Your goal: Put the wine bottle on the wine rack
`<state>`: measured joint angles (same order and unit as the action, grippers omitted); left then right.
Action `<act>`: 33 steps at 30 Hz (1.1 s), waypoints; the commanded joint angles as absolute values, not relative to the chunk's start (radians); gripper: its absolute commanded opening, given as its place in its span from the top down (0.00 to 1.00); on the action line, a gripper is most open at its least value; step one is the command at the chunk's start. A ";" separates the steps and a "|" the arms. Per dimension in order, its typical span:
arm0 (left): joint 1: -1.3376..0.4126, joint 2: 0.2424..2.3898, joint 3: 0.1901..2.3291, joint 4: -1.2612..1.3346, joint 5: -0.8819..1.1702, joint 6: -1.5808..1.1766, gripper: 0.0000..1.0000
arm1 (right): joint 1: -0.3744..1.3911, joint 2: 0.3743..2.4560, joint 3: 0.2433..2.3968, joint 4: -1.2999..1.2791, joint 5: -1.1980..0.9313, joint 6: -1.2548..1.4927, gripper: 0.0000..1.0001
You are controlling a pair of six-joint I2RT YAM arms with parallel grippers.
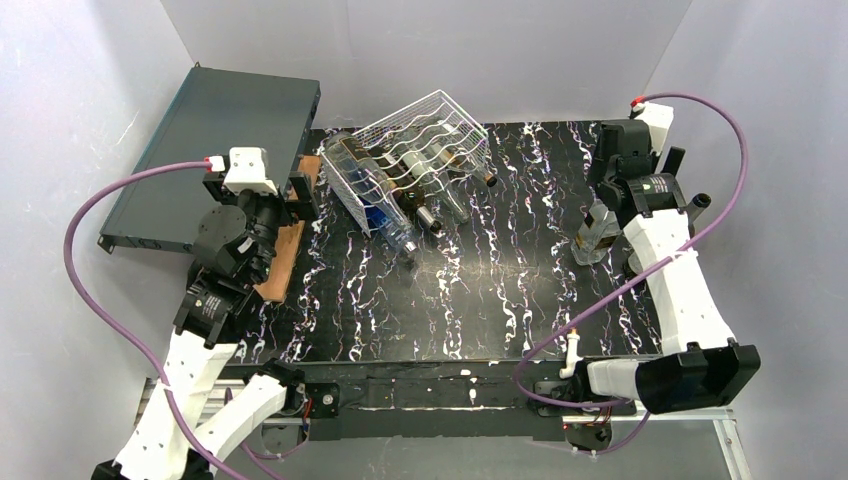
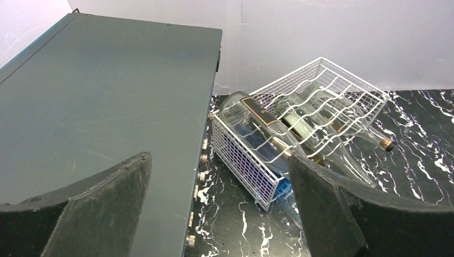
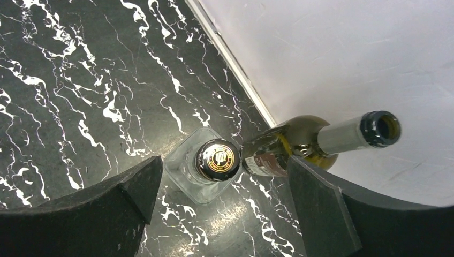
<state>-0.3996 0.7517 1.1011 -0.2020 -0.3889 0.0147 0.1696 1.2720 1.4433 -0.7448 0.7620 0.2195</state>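
While the right gripper (image 3: 224, 174) is being held with its jaws wide apart and empty, a gold emblem ringed with lettering is being shown on the dark cap of a square clear bottle (image 3: 184, 174) directly beneath it; the words cannot be read. The wine bottle (image 3: 300, 142), olive green and uncorked, is being seen just beside that square bottle, by the right finger, its label's print illegible. The wine rack (image 1: 425, 150) is lying tilted well apart, bottles inside. The left gripper (image 2: 218, 160) is also being held open.
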 commanded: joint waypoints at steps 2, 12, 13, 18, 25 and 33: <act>-0.401 0.740 1.100 -0.180 -0.400 0.014 0.01 | 0.149 1.296 1.390 -0.667 0.744 0.252 0.07; -0.409 0.726 1.106 -0.185 -0.393 0.015 0.01 | 0.145 1.303 1.308 -0.581 0.739 0.227 0.17; -0.410 0.723 1.104 -0.183 -0.395 0.015 0.01 | 0.145 1.303 1.302 -0.575 0.741 0.224 0.18; -0.410 0.727 1.109 -0.188 -0.393 0.013 0.01 | 0.146 1.302 1.277 -0.543 0.759 0.214 0.21; -0.413 0.730 1.108 -0.189 -0.389 0.012 0.01 | 0.145 1.313 1.275 -0.518 0.758 0.186 0.44; -0.413 0.724 1.106 -0.186 -0.393 0.012 0.01 | 0.147 1.284 1.270 -0.487 0.514 0.100 0.83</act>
